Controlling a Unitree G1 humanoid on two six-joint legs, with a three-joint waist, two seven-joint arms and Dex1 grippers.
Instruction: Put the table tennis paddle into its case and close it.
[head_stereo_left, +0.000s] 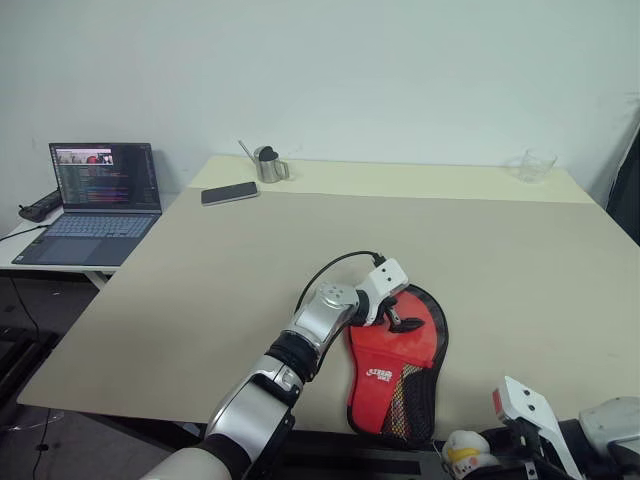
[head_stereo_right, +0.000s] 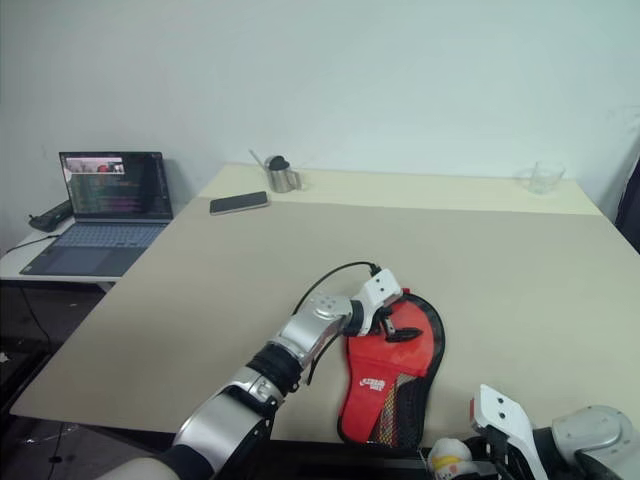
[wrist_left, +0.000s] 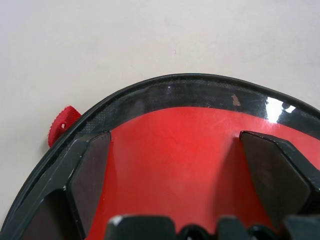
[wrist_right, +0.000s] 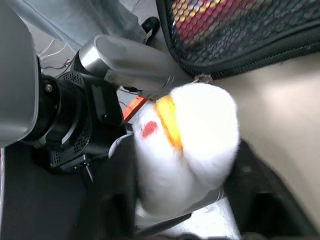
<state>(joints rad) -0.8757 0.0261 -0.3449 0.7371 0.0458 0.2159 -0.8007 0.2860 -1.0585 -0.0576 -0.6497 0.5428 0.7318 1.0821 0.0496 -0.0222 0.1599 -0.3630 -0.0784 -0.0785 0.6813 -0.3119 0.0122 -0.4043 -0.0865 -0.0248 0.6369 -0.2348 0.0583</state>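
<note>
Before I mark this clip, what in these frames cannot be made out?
- Table tennis paddle: hidden; whether it sits inside the case cannot be told from the head views, since fabric and mesh cover the inside.
- Zip: too small in the head views to tell closed or open.
- Right gripper: cut off by the bottom edge; in the right wrist view the fingers are blurred, on either side of a white plush toy.
- Left gripper: touching the case or just above, unclear.

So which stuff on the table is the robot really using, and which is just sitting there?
Part of the job:
- the case, red and black, at the table's near edge
- the left gripper, open over the case
- the right gripper, by the near edge

Just lying about:
- laptop
- phone
- metal cup
- clear glass
</note>
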